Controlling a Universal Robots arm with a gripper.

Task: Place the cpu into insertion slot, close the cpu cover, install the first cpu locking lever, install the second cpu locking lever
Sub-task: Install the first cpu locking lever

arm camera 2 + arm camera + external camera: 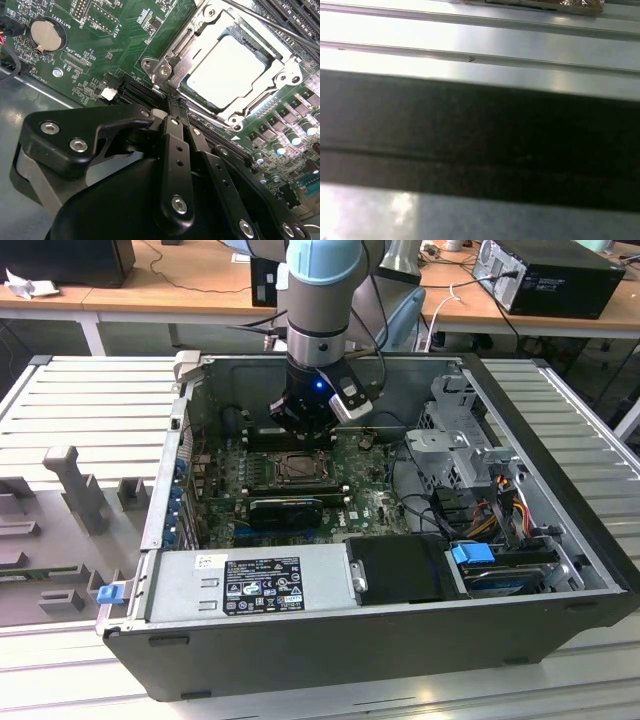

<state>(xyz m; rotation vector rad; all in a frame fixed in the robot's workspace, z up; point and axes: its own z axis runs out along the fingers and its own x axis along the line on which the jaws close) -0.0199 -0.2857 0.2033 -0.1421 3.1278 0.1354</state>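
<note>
One black gripper (175, 102) hung just beside the small square insertion slot (231, 75) on the green circuit board (115, 40), its slim black fingers (176, 145) pressed together with nothing between them. Within that slot lay the flat square cpu (225, 70) with its pale silvery face, and the thin silvery metal cpu cover (200, 37) lay closed around it. Beyond the slot, the open dark grey computer case (330, 640) rested on the ribbed grey table (80, 400)
</note>
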